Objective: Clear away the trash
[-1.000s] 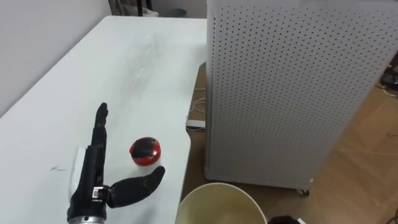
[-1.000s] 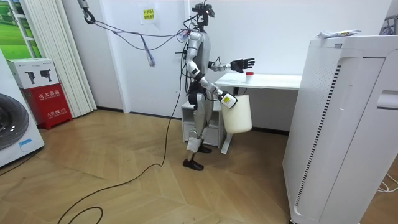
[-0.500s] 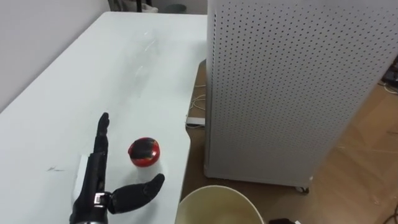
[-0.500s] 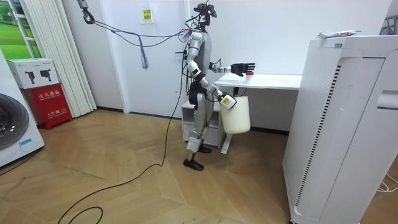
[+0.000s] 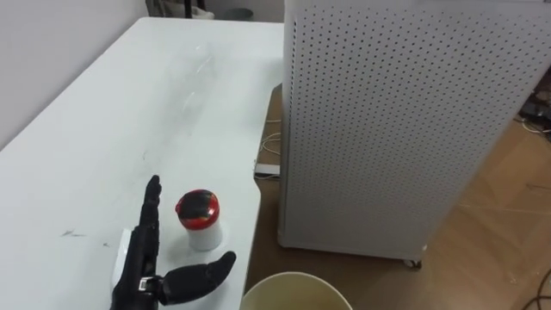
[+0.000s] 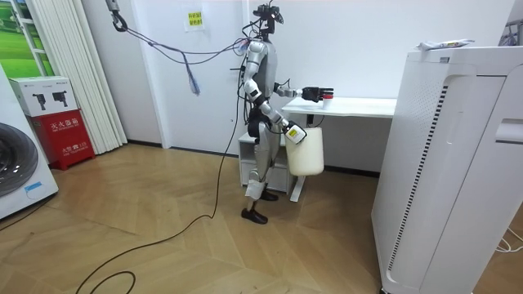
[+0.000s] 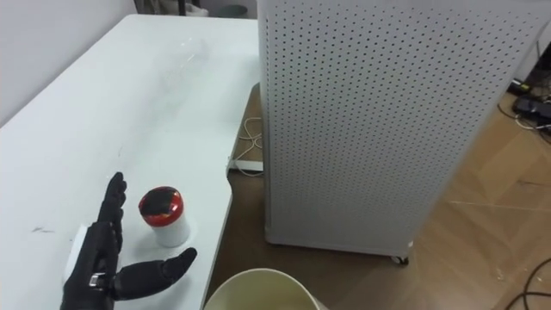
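Cup (image 5: 200, 220) with a red lid, small and white, stands upright on a white table (image 5: 103, 129), close to the table's right edge and near the corner nearest the robot. The left hand (image 5: 142, 271) lies just beside it. Its fingers are straight and pressed together, pointing away from the robot along the cup's left side. The thumb (image 5: 205, 270) is spread wide and reaches across in front of the cup. The cup sits in the open angle between fingers and thumb, and nothing is closed round it. A narrow strip of table shows between the fingers and the cup.

Below the table edge, to the right of the hand, is the round rim of a cream bin (image 5: 297, 291). Beyond it, on the wooden floor (image 5: 499, 224), a tall white perforated cabinet (image 5: 405, 120) stands to the right of the table.

In the room view the robot stands at the table's end, facing it, with its left arm stretched out level over the tabletop. The bin hangs at hip height at its right hand (image 6: 294, 133); I cannot tell how that hand's fingers are set.
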`<state>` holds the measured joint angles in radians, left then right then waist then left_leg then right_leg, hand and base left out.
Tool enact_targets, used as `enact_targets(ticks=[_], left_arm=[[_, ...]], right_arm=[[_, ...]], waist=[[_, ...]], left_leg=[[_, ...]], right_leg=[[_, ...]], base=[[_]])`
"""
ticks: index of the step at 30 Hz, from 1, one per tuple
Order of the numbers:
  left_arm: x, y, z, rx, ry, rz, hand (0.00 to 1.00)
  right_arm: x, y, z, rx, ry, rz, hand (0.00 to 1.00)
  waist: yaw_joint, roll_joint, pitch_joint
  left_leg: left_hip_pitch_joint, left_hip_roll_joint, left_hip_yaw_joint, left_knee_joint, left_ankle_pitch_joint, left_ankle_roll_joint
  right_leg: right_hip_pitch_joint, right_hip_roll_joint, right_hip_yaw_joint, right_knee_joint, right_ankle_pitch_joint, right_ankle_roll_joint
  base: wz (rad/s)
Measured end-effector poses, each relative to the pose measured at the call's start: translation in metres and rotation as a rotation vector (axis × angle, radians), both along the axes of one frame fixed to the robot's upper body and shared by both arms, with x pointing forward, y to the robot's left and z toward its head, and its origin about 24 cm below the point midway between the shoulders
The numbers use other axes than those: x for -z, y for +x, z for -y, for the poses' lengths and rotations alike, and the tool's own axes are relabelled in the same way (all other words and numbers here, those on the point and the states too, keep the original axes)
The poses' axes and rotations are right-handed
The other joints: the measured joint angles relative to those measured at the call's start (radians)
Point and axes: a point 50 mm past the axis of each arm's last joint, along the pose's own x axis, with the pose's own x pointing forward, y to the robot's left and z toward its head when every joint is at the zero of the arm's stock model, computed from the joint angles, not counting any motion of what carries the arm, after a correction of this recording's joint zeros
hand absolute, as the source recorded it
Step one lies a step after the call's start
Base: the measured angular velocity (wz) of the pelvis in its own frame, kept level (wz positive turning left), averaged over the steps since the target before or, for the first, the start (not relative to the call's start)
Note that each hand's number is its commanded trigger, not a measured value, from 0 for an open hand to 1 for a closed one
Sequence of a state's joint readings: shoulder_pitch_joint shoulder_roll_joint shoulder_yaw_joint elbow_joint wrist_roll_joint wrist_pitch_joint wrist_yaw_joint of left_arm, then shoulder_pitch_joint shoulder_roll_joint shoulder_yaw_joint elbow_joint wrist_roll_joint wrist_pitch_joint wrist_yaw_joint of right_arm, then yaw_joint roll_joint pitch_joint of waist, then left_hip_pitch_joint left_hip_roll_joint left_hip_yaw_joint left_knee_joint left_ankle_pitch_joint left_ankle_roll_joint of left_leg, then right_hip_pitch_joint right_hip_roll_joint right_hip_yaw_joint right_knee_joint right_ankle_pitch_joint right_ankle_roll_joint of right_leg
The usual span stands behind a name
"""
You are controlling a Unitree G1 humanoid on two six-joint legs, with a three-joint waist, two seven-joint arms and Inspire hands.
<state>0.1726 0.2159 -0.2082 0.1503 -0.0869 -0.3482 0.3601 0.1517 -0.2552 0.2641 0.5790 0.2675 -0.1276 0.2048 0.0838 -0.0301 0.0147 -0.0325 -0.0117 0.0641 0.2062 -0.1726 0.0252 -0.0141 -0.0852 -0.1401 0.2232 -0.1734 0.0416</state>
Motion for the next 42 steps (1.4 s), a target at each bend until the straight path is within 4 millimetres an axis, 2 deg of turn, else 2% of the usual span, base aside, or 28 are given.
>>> enact_targets(ticks=[11,25,29,34,40,42], left_arm=[[0.006,0.000,-0.006,-0.053,-0.103,-0.030,0.00],[0.006,0.001,-0.008,-0.074,-0.100,-0.031,0.00],[0.006,0.001,-0.008,-0.075,-0.101,-0.032,0.00],[0.007,0.010,-0.007,-0.079,-0.092,-0.033,0.00],[0.006,0.018,-0.001,-0.066,-0.087,-0.027,0.00],[0.007,0.018,-0.001,-0.074,-0.087,-0.027,0.00]], right_arm=[[0.004,-0.007,-0.007,-0.020,0.010,-0.024,1.00],[0.004,-0.007,-0.007,-0.017,0.008,-0.024,1.00],[0.004,-0.007,-0.007,-0.018,0.008,-0.024,1.00],[0.004,-0.007,-0.005,-0.020,0.002,-0.025,1.00],[0.005,-0.009,-0.009,-0.043,0.003,-0.032,1.00],[0.006,-0.010,-0.012,-0.057,0.006,-0.037,1.00]], waist=[[-0.007,0.000,0.0004],[-0.011,0.003,0.0012],[-0.025,0.005,0.0022],[-0.031,0.011,0.0063],[-0.035,0.014,0.0056],[-0.046,0.014,0.0056]], left_leg=[[0.007,0.000,0.000,-0.002,0.000,0.000],[0.007,0.000,0.002,-0.003,0.000,0.000],[0.007,0.000,0.001,-0.003,0.000,0.000],[0.006,0.001,0.004,-0.002,0.000,0.000],[0.008,0.002,0.016,-0.002,0.000,0.000],[0.009,0.002,0.016,-0.002,0.000,0.000]], right_leg=[[0.002,0.002,0.000,-0.001,0.001,-0.002],[0.004,0.002,0.001,-0.002,0.001,-0.002],[0.006,0.002,0.001,-0.002,0.001,-0.002],[0.002,0.003,0.004,-0.002,0.002,-0.003],[0.000,0.004,0.016,-0.002,0.002,-0.003],[-0.003,0.004,0.018,-0.002,0.002,-0.003]], base=[[0.00],[0.00],[0.00],[0.00],[-0.05],[0.00]])
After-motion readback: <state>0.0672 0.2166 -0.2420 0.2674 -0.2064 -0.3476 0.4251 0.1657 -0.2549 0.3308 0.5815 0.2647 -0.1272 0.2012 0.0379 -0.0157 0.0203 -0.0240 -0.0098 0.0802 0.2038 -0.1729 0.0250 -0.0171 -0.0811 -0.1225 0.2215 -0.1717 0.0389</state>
